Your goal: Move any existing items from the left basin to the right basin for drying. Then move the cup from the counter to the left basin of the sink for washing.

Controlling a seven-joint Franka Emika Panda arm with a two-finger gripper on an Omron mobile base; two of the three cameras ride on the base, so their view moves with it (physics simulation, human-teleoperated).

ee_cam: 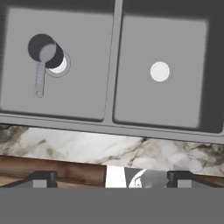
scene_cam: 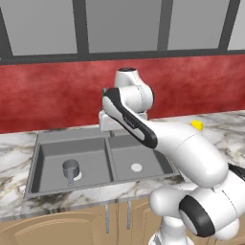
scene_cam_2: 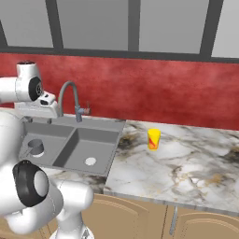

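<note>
Left base view: grey double sink [scene_cam: 33, 162] set in the marble counter [scene_cam: 12, 146]. Small grey pot [scene_cam: 70, 169] stands upright in the left basin [scene_cam: 52, 158], partly over the white drain, handle pointing toward the near edge. Right basin [scene_cam: 143, 155] holds nothing but its white drain [scene_cam: 136, 167]. Yellow cup [scene_cam: 196, 125] peeks out behind the arm, on the counter right of the sink. Hand sits above the sink's far edge, over the divider; fingers hidden by the arm.

Right base view: pot [scene_cam_2: 35, 146] in left basin [scene_cam_2: 46, 133], cup [scene_cam_2: 153, 139] upright on the counter [scene_cam_2: 186, 163], well apart from the sink [scene_cam_2: 114, 140], red mark facing the camera. Arched faucet [scene_cam_2: 70, 98] at the far rim. Right basin [scene_cam_2: 93, 144] bare apart from its drain.

Hand view: looks straight down on both basins. Pot [ee_cam: 45, 50] in left basin [ee_cam: 83, 65], its straight handle [ee_cam: 40, 81] running toward the near wall. Gripper [ee_cam: 111, 179] wide open, holding nothing, high above the near counter edge; finger tips [ee_cam: 43, 178] far apart.
</note>
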